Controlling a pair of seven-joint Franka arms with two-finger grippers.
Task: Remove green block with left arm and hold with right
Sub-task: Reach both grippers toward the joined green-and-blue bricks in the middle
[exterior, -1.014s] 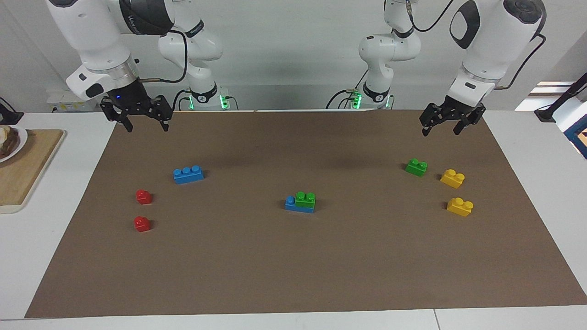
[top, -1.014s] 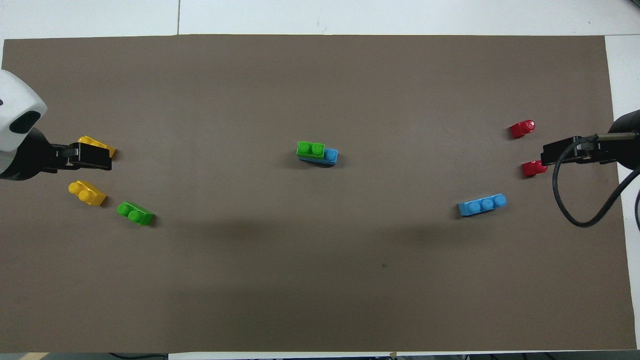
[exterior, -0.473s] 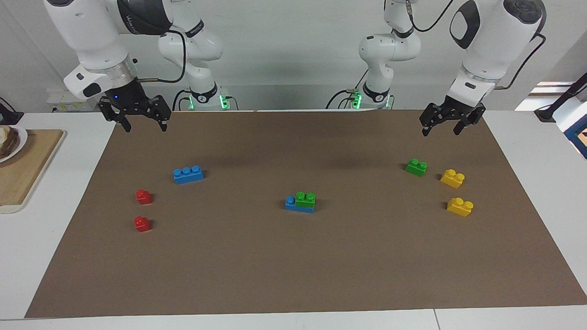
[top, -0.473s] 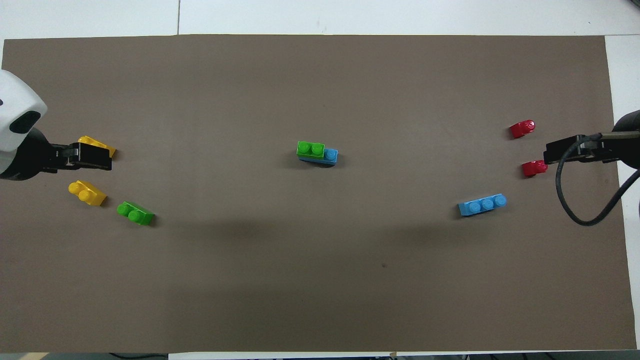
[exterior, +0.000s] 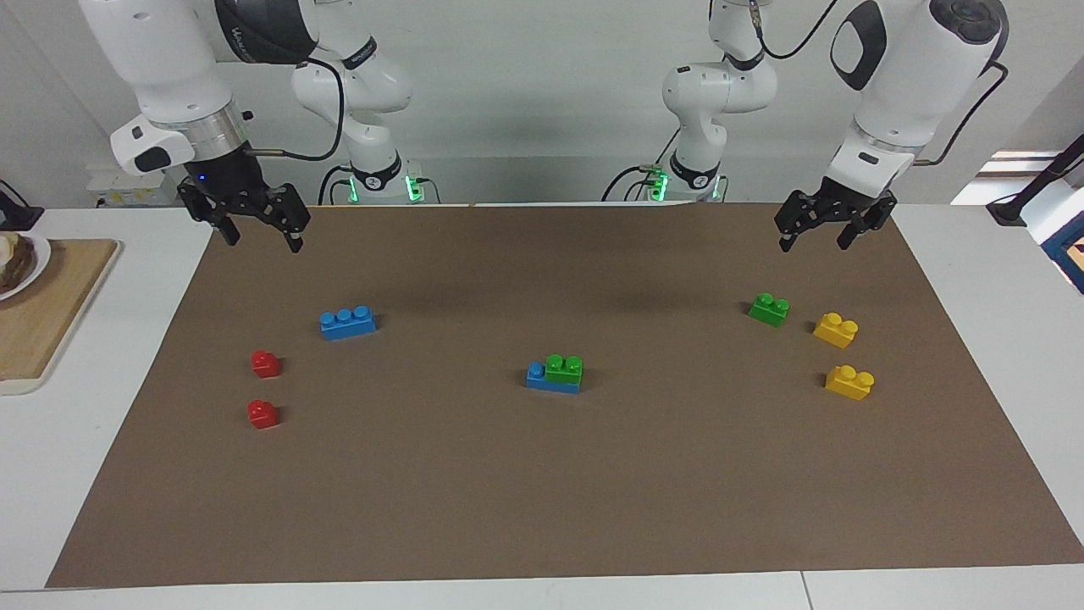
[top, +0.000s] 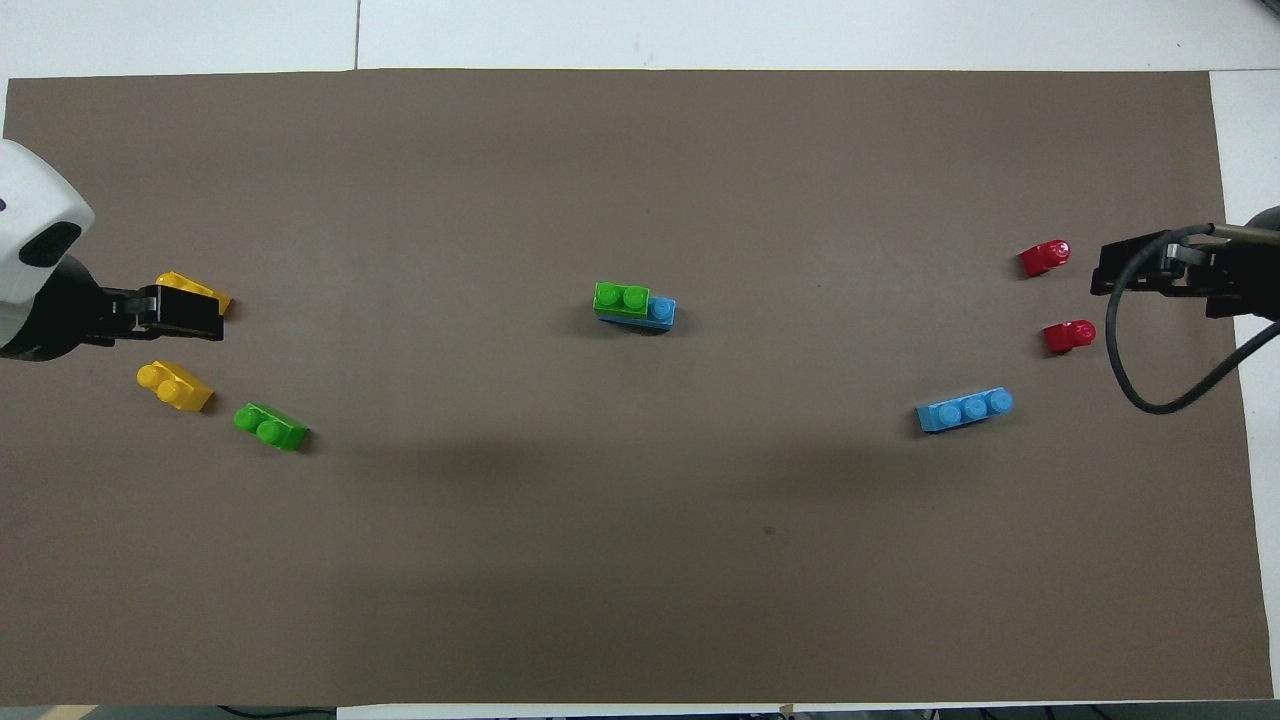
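A green two-stud block (exterior: pixel 564 367) sits on a longer blue block (exterior: pixel 537 376) in the middle of the brown mat; they also show in the overhead view, green (top: pixel 621 298) on blue (top: pixel 662 312). My left gripper (exterior: pixel 812 246) hangs open and empty over the mat's edge at the left arm's end, and in the overhead view (top: pixel 190 313) it partly covers a yellow block. My right gripper (exterior: pixel 262 243) hangs open and empty over the mat's edge at the right arm's end, also seen in the overhead view (top: pixel 1105 275). Both are well away from the stack.
A loose green block (exterior: pixel 769 309) and two yellow blocks (exterior: pixel 836 329) (exterior: pixel 849 381) lie toward the left arm's end. A blue three-stud block (exterior: pixel 348 323) and two red blocks (exterior: pixel 265 363) (exterior: pixel 262 413) lie toward the right arm's end. A wooden board (exterior: pixel 42 313) lies off the mat there.
My right gripper has shifted a little toward the right arm's end and turned slightly, uncovering the edge of a red block in the overhead view. The left arm and the blocks have not moved.
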